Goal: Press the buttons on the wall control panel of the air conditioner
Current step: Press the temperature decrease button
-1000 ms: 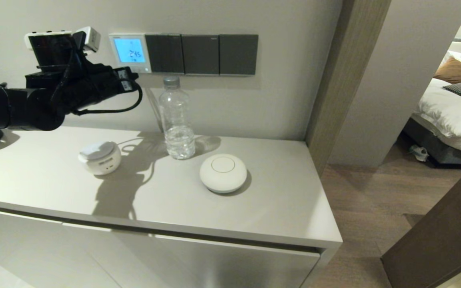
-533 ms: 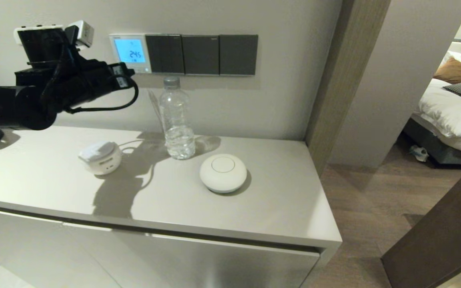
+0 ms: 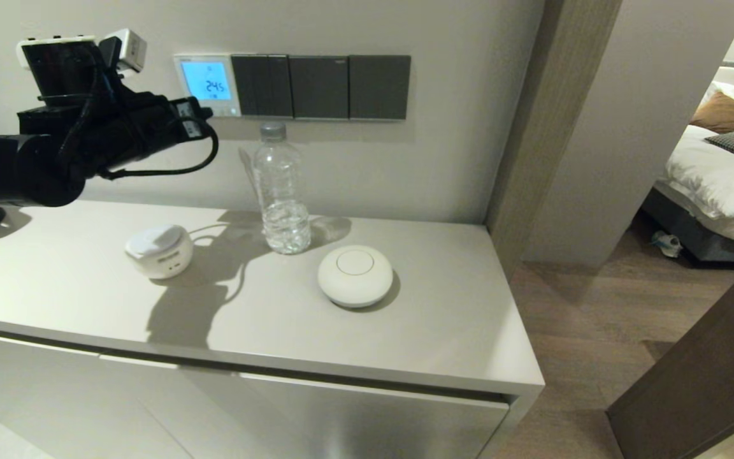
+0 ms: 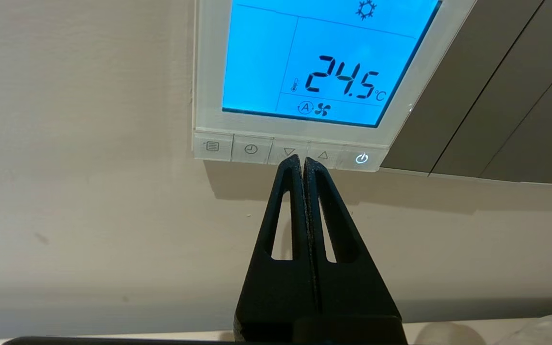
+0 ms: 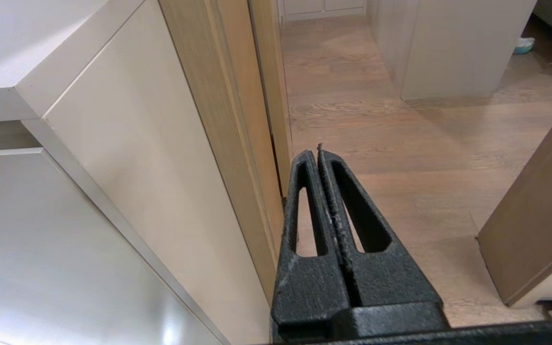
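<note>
The white-framed air conditioner's wall control panel (image 3: 208, 83) hangs on the wall, and its blue screen (image 4: 266, 62) reads 24.5 °C. The row of pale buttons (image 4: 252, 149) runs along its bottom strip, with a lit power button (image 4: 362, 158) at one end. My left gripper (image 4: 303, 160) is shut and empty. Its tips sit at the strip's lower edge, between the down-arrow and up-arrow buttons; I cannot tell if they touch. In the head view it (image 3: 206, 115) covers the panel's lower left corner. My right gripper (image 5: 318, 152) is shut and empty, parked low beside the cabinet.
Dark grey switch plates (image 3: 319, 86) adjoin the panel on its right. On the cabinet top (image 3: 437, 331) stand a clear water bottle (image 3: 283, 191), a white round device (image 3: 355, 275) and a smaller white device (image 3: 158, 250). A doorway opens at the right.
My left arm has drawn back to the left and slightly up, but it still covers the panel's lower left corner in the head view. Nothing else moved.
</note>
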`<state>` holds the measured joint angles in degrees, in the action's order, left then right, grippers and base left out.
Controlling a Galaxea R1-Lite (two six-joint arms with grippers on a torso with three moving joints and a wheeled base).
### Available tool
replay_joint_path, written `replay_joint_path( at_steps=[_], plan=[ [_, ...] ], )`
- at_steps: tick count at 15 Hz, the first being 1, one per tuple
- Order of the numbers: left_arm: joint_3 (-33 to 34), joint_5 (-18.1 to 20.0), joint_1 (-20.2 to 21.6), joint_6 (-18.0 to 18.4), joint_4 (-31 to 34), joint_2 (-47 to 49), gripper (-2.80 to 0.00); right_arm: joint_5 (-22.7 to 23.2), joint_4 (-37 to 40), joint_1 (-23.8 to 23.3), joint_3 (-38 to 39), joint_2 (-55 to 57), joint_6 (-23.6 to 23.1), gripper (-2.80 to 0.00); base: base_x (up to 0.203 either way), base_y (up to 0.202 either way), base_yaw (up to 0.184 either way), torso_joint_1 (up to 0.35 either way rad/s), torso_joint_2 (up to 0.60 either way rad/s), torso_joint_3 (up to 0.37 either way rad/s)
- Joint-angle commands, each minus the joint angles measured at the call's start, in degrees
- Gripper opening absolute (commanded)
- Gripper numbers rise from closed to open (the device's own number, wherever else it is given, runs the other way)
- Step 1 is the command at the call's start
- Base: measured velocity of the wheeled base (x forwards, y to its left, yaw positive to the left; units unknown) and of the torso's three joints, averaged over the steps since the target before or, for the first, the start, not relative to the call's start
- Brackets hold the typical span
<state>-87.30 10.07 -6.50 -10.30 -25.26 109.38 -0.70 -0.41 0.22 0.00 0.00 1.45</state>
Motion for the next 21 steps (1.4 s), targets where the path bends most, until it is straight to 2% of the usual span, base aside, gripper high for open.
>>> replay_joint_path(
  at_steps=[1, 10, 21],
  plan=[
    [-0.5, 0.0, 0.0, -0.1, -0.2, 1.2, -2.8, 0.0, 0.0, 0.0, 0.2, 0.0, 0.0, -2.8, 0.0, 0.0, 0.0, 0.0, 0.0, 0.0],
    [-1.8, 0.0, 0.1, -0.1, -0.1, 2.9, -2.8, 0.0, 0.0, 0.0, 0.2, 0.0, 0.0, -2.8, 0.0, 0.0, 0.0, 0.0, 0.0, 0.0],
    [0.5, -0.1, 0.0, -0.2, -0.2, -1.1, -2.8, 0.0, 0.0, 0.0, 0.2, 0.1, 0.0, -2.8, 0.0, 0.0, 0.0, 0.0, 0.0, 0.0]
  ],
)
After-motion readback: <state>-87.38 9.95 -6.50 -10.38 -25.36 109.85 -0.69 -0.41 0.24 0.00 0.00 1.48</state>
